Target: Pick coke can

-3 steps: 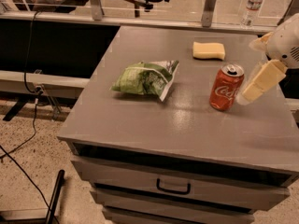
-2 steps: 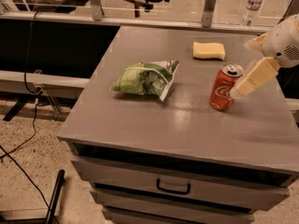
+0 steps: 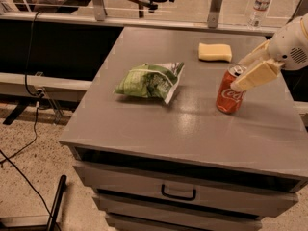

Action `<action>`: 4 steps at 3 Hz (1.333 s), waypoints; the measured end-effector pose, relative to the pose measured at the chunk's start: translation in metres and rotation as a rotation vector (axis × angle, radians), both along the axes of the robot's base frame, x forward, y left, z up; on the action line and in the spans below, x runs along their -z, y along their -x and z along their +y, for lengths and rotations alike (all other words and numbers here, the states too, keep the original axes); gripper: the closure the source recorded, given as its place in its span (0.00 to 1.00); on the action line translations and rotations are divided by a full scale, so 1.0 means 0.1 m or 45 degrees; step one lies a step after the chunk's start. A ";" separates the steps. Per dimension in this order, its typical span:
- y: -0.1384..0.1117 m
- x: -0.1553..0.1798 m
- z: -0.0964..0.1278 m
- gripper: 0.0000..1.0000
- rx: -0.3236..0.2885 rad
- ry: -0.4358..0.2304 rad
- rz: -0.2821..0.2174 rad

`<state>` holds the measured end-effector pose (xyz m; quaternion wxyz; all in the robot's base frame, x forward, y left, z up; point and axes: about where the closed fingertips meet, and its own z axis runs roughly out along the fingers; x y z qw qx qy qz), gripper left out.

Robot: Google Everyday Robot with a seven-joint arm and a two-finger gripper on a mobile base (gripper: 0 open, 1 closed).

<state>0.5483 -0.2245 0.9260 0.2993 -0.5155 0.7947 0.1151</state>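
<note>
The coke can (image 3: 228,98) is red with white script and a silver top. It stands upright on the right side of the grey cabinet top (image 3: 192,124). My gripper (image 3: 238,76) reaches in from the right edge, with a white wrist and cream fingers (image 3: 255,75). It is open. One finger lies in front of the can's upper part and the other behind it, so the can's top sits between them. The can rests on the surface.
A green chip bag (image 3: 149,81) lies left of centre. A yellow sponge (image 3: 215,52) lies at the back, behind the can. A drawer with a dark handle (image 3: 178,194) is below. A water bottle (image 3: 260,4) stands beyond the cabinet. Cables run on the floor at left.
My gripper has moved left and a little down, from beside the can's right side to around its upper part. The can, bag and sponge have not moved.
</note>
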 end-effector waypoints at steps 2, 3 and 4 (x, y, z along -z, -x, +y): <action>-0.02 -0.16 0.13 0.98 -0.051 -0.032 -0.003; 0.02 -0.67 0.09 1.00 -0.080 -0.008 -0.083; 0.00 -0.64 0.11 1.00 -0.080 -0.013 -0.083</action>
